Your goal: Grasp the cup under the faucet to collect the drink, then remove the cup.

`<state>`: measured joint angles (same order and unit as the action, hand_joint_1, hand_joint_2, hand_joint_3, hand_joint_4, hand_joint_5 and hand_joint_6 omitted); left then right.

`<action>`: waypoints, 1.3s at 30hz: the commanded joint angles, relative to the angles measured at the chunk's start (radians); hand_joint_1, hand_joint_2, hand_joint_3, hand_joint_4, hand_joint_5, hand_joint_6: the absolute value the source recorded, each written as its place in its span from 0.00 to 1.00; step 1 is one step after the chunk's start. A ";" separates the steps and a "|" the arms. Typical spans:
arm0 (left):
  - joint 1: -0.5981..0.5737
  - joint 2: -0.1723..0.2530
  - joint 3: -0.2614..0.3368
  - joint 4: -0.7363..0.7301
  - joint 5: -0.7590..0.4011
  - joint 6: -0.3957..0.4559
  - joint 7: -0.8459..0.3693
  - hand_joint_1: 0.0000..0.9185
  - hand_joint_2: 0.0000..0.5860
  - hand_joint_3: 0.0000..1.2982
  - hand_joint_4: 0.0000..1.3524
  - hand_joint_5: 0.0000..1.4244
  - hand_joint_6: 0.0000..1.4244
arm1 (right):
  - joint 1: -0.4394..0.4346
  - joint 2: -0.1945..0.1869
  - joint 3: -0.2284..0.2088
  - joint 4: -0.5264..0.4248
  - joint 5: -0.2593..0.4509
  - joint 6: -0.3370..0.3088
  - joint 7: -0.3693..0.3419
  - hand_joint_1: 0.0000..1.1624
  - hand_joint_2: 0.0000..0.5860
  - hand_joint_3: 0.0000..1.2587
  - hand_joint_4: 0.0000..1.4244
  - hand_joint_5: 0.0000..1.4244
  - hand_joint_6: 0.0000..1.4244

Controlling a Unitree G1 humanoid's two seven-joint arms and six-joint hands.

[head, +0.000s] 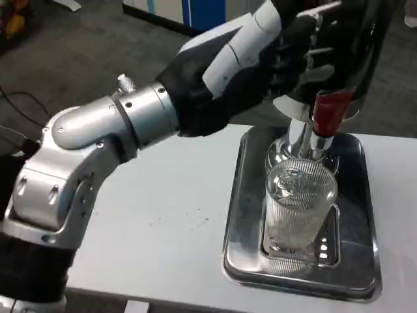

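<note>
White table (163, 228), grey carpet (78, 59); left hand (247, 59) fingers seemingly spread against dispenser (345, 45).

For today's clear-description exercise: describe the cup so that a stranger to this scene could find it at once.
Start at the shiny metal tray on the right of the white table. On its grille, directly beneath the chrome spout with the red tap handle, stands the cup. It is the one transparent, ribbed thing there; everything around it is metal.

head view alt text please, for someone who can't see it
The robot's left hand reaches up against the dark drink dispenser, above its red tap lever. A ribbed clear cup stands under the faucet on a metal drip tray on the white table.
</note>
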<state>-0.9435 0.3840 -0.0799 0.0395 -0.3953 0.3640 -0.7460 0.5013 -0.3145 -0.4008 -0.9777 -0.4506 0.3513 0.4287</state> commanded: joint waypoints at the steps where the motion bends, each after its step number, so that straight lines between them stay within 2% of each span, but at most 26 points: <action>1: -0.019 0.010 -0.031 0.041 0.034 0.016 -0.049 0.00 0.09 0.06 0.00 0.06 0.02 | 0.009 0.006 -0.014 -0.002 0.018 -0.023 -0.019 0.32 0.76 0.18 0.05 0.04 0.00; 9: -0.030 0.015 -0.055 0.089 0.087 0.002 -0.100 0.00 0.09 0.07 0.00 0.06 0.02 | 0.020 0.009 -0.020 -0.002 0.033 -0.033 -0.022 0.31 0.77 0.18 0.05 0.04 0.00; 15: -0.032 0.019 -0.075 0.107 0.146 -0.039 -0.117 0.00 0.09 0.08 0.01 0.07 0.02 | 0.031 0.012 -0.027 -0.002 0.043 -0.039 -0.026 0.31 0.77 0.18 0.05 0.04 0.00; 39: -0.004 0.076 -0.190 0.098 0.395 -0.282 -0.149 0.00 0.07 0.09 0.01 0.07 0.02 | 0.026 -0.005 -0.040 0.006 0.070 -0.035 -0.022 0.29 0.75 0.18 0.06 0.05 0.00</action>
<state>-0.9673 0.4429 -0.2249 0.1267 -0.0502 0.0989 -0.8682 0.5262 -0.3159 -0.4282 -0.9758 -0.3871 0.3207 0.4172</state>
